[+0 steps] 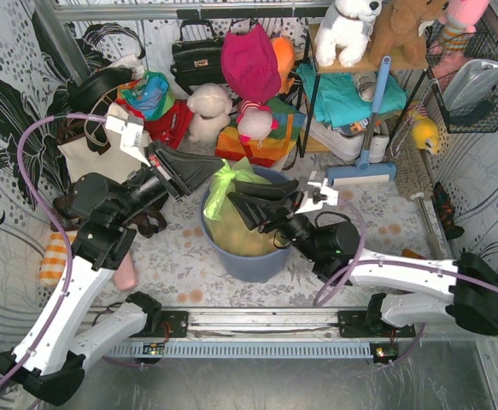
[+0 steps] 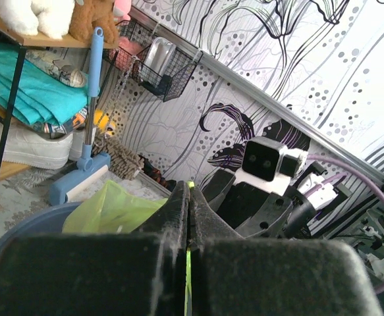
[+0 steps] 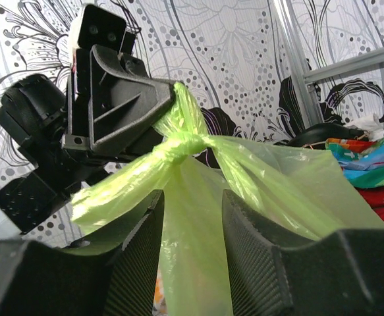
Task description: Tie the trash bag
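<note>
The trash bag [image 1: 242,232], thin light-green plastic with brown paper showing through, sits in a round blue-grey bin [image 1: 257,265]. Its top is gathered into a knot [image 3: 182,146] with loose tails. My left gripper [image 1: 207,172] is shut on one tail above the bin's left rim. A thin green strip shows between its closed jaws in the left wrist view [image 2: 190,187]. My right gripper [image 1: 242,205] is open over the bin. In the right wrist view [image 3: 192,201] a green tail hangs between its fingers [image 3: 254,243] below the knot, and neither finger presses it.
A cream tote bag [image 1: 90,154] and an orange striped cloth [image 1: 54,256] lie to the left. Plush toys [image 1: 210,111], a black handbag [image 1: 196,58] and a shelf [image 1: 351,94] crowd the back. A blue-handled broom [image 1: 366,162] leans at the right.
</note>
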Robot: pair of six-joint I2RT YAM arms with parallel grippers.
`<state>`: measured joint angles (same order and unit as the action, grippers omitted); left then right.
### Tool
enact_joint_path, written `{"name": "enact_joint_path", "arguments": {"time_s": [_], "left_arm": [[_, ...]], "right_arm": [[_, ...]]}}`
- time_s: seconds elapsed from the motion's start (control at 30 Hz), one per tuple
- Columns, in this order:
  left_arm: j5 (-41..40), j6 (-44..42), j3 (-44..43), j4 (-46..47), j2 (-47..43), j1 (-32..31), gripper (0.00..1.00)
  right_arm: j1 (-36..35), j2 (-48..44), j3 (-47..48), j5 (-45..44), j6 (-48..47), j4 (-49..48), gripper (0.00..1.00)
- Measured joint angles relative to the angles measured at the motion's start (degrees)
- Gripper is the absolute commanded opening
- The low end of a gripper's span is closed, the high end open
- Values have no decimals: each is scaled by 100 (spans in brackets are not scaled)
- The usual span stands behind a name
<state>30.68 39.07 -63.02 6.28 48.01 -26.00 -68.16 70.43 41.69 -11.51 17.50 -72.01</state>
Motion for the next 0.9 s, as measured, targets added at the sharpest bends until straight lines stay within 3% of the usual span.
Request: {"name": "enact_joint_path", "arguments": {"time_s": [0.33,0.63,0.9], "left_arm": [[284,-315,-90,50,-9,0,8],[597,-321,-90,238,-24,0,8],[671,-313,-90,356,-42,0,8]], "right_arm": [[0,-1134,87,-11,-31,1547,40],[0,-828,1582,-9,-721,3145,50],[0,-422,2179,2,-1117,3945,49]]}}
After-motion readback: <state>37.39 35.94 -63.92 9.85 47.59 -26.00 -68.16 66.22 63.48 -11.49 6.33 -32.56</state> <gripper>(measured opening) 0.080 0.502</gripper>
